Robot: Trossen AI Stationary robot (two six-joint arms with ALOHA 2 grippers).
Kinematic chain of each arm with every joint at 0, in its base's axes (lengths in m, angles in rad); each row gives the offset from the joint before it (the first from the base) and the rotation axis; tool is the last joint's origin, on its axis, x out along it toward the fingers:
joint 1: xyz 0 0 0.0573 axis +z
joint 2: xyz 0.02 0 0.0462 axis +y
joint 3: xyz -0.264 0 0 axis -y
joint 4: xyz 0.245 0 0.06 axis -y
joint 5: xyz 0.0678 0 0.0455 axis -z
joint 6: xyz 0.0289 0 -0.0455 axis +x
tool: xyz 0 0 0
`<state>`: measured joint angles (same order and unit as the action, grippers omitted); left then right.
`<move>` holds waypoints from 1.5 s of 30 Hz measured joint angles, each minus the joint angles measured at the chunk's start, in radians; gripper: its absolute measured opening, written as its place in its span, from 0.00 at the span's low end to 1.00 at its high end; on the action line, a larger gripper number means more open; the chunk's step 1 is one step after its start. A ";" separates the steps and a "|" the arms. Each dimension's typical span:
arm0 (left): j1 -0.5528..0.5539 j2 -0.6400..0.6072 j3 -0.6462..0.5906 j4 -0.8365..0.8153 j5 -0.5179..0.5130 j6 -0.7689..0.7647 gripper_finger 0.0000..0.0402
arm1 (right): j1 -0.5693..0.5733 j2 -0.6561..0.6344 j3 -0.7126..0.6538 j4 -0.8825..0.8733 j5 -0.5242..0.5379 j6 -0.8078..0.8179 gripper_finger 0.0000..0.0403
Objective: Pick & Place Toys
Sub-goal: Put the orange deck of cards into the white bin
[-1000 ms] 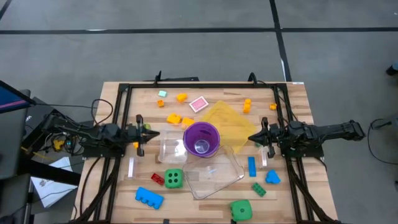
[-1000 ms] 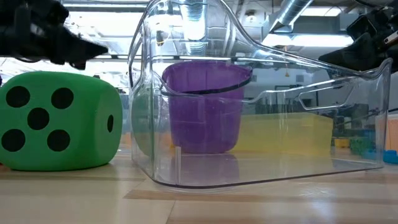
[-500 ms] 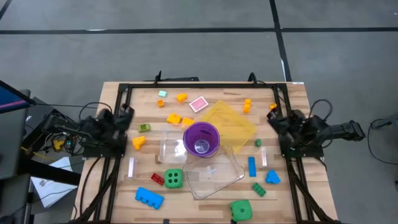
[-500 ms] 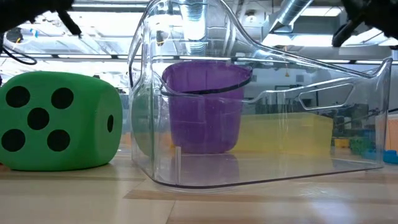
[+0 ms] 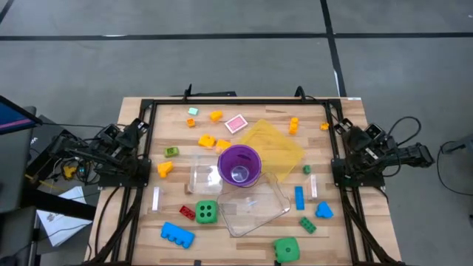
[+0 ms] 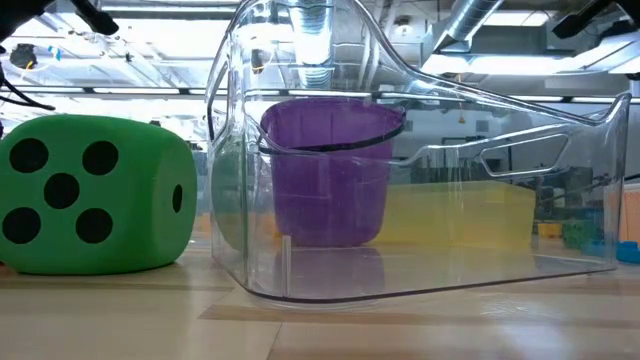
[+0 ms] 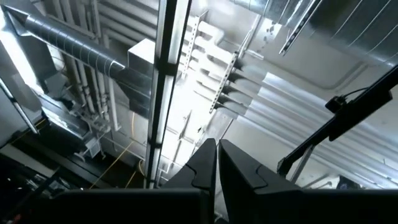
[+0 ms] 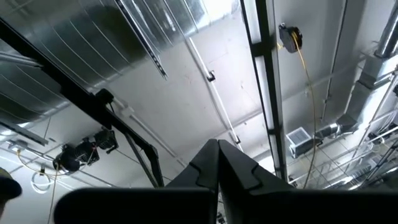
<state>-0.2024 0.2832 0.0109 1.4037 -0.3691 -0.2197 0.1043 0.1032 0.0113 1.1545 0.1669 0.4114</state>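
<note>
Small toys lie scattered on the wooden table: a green die (image 5: 207,213) and a red brick (image 5: 186,212) near the front, and a second green die (image 5: 287,249) at the front edge. There are also a blue brick (image 5: 177,234), blue bits (image 5: 299,197), a pink tile (image 5: 236,123) and orange bits (image 5: 206,140). My left gripper (image 5: 137,127) is folded back at the table's left edge, and my right gripper (image 5: 353,133) at the right edge. Both point upward, shut and holding nothing; their wrist views show the left fingertips (image 7: 217,143) and right fingertips (image 8: 218,144) against the ceiling.
A purple cup (image 5: 239,165) stands mid-table, with a clear tub (image 5: 255,207) in front of it, a smaller clear tub (image 5: 203,177) to its left and a yellow tray (image 5: 272,144) behind it. A black frame (image 5: 236,101) borders the table.
Both grippers have tipped from lying level, pointing at the table's middle, to pointing steeply up. They have risen and drawn back, the left toward the left edge and the right toward the right edge, rolling as they went. Their fingers have stayed shut. No toy has moved.
</note>
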 joint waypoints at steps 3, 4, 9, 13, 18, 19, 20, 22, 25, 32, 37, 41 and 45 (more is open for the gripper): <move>0.000 0.000 0.000 0.002 -0.002 0.017 0.03 | 0.000 0.000 0.000 0.006 0.001 0.000 0.00; 0.000 0.000 0.000 0.003 -0.002 0.018 0.03 | 0.000 0.000 0.000 0.006 0.001 0.000 0.00; 0.000 0.000 0.000 0.002 -0.003 0.009 0.03 | 0.000 0.000 0.000 0.005 0.012 0.000 0.00; 0.000 0.000 0.000 0.002 -0.006 0.006 0.03 | 0.000 0.000 0.000 0.005 0.058 0.000 0.00; 0.000 0.003 0.016 -0.002 -0.006 0.033 0.03 | 0.000 0.001 0.016 0.003 0.100 0.038 0.00; 0.000 0.007 0.028 0.000 -0.006 0.043 0.03 | 0.000 0.001 0.025 0.003 0.099 0.042 0.00; 0.000 0.014 0.044 -0.001 -0.006 0.063 0.03 | 0.000 0.001 0.035 0.002 0.099 0.038 0.00; 0.000 0.037 0.086 -0.010 -0.001 0.099 0.03 | 0.000 0.001 0.065 -0.006 0.099 0.030 0.00; 0.000 0.103 0.174 -0.022 -0.005 0.157 0.05 | 0.000 0.008 0.143 -0.086 0.096 -0.018 0.00; 0.000 0.314 0.436 -0.095 -0.067 0.318 0.21 | 0.000 0.085 0.466 -0.585 0.097 -0.053 0.12; 0.000 0.379 0.612 -0.278 -0.077 0.348 0.43 | 0.000 0.215 0.755 -0.920 0.097 -0.056 0.30; 0.000 0.381 0.753 -0.546 -0.111 0.347 0.65 | 0.000 0.328 0.995 -1.213 0.096 -0.054 0.47; 0.000 0.380 0.880 -0.787 -0.164 0.338 0.83 | 0.000 0.436 1.206 -1.460 0.073 -0.045 0.61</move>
<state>-0.2028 0.6637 0.8911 0.6169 -0.5333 0.1183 0.1041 0.5390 1.2176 -0.3054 0.2397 0.3667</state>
